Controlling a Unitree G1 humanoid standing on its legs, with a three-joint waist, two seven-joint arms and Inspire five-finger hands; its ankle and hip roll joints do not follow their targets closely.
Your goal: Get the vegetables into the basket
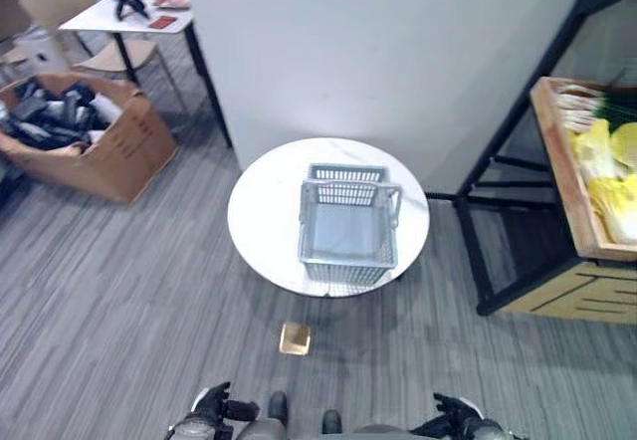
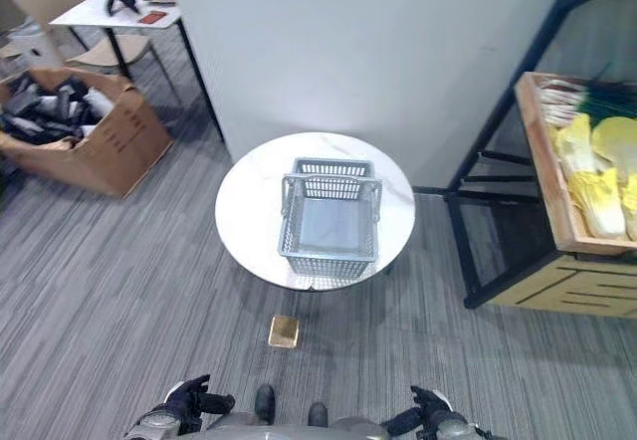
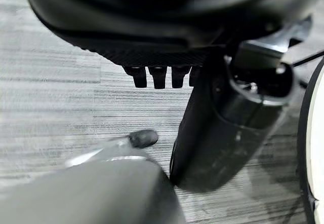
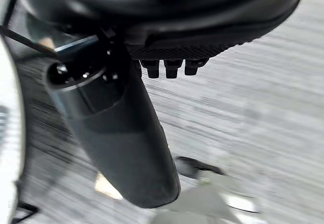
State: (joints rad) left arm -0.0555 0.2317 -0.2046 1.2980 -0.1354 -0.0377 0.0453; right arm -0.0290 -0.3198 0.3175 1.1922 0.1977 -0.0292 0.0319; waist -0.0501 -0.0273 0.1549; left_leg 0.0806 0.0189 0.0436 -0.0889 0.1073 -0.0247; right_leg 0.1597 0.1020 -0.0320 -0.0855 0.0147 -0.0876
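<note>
An empty grey wire basket (image 1: 344,272) stands on a small round white table (image 1: 261,211) in front of me. The vegetables (image 1: 609,173), pale yellow-green cabbages with some green stalks behind them, lie in a wooden tray (image 1: 559,161) on a black-framed shelf at the right. Both hands hang low at my sides, well short of the table and holding nothing. My left hand (image 1: 212,403) has relaxed fingers (image 3: 158,76), and so does my right hand (image 1: 453,412), whose fingers (image 4: 171,68) show above grey floor.
A white partition wall (image 1: 378,52) rises right behind the table. The black shelf frame (image 1: 496,156) stands to the table's right. A small tan square (image 1: 296,338) lies on the floor before the table. A cardboard box (image 1: 111,151) of dark items and a desk (image 1: 119,17) are at the far left.
</note>
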